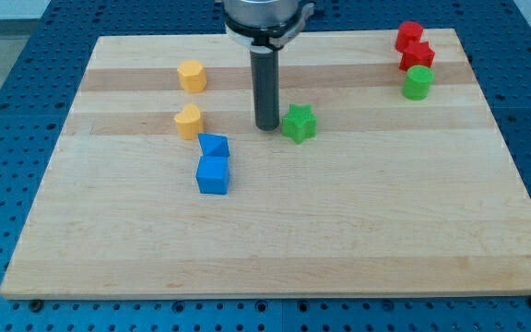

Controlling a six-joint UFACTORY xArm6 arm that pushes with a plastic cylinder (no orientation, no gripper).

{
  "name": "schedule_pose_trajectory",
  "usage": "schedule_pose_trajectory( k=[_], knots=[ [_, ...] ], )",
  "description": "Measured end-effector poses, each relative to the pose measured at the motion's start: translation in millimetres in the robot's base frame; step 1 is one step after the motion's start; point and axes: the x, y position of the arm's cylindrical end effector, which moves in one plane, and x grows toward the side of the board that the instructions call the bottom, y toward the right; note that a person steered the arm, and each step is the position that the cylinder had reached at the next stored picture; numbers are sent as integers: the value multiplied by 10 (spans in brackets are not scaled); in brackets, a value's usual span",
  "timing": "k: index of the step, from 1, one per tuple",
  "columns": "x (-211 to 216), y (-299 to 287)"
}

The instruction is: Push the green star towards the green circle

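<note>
The green star [299, 124] lies near the middle of the wooden board [339, 240], a little above centre. The green circle [418, 82] stands near the view's top right. My tip [266, 125] is on the board just left of the green star, very close to it or touching its left side. The rod rises straight up from there to the arm at the view's top.
Two red blocks [409, 37] [418, 56] sit just above the green circle. Two yellow blocks [192, 76] [189, 121] lie left of my tip. Two blue blocks [214, 146] [213, 174] lie below and left of it.
</note>
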Motion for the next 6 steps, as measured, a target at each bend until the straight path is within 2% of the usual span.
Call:
schedule_pose_trajectory(
  k=[2,4,6],
  knots=[
    [189,645],
    [674,1078],
    [376,1150]
  ],
)
